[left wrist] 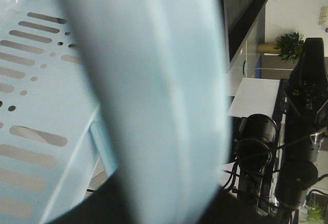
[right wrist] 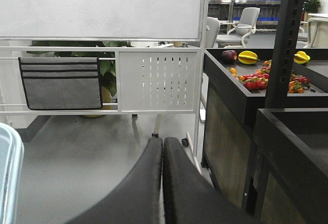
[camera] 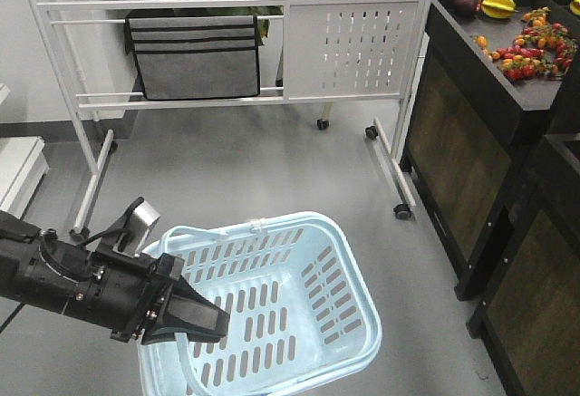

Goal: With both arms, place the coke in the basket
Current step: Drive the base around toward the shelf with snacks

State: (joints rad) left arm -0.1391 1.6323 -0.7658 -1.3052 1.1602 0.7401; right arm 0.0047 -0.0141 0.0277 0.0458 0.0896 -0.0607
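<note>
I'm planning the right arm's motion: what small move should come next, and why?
Probably open the right gripper and turn it to look for the coke: its jaws are shut on nothing, no coke shows in any view, and the left gripper holds the empty basket.

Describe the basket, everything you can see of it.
The basket is light blue plastic, rectangular with rounded corners, slotted walls and slotted bottom, upright and empty over the grey floor. One hoop handle runs across the basket's left side, where the left gripper looks shut on it. The left wrist view shows that handle as a blurred pale band.
</note>
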